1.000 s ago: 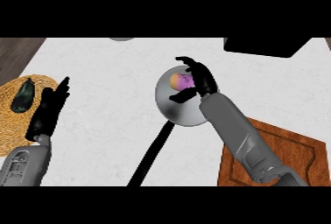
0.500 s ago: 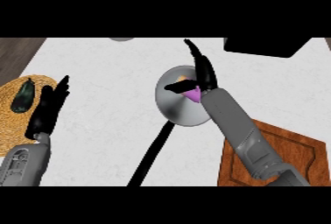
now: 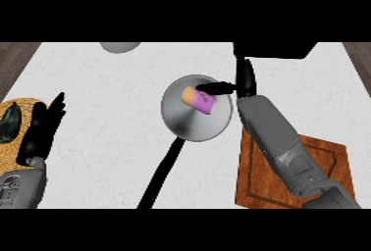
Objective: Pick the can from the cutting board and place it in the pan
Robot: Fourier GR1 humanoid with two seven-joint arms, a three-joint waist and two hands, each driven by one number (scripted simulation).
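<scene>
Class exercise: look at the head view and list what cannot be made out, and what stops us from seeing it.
- Cutting board: its upper and right parts are partly hidden by the right forearm.
- Can: whether the right robot hand touches it cannot be told.
- Grey round object: cut off at the top.
- Dark item at the left edge: cut off, unidentifiable.
- Left robot hand rests open at the left.

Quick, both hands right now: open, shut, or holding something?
Left hand: open, holding nothing.
Right hand: open; the can lies in the pan.

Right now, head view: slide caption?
Can lies in the pan; right robot hand open beside it, cutting board bare.
</scene>
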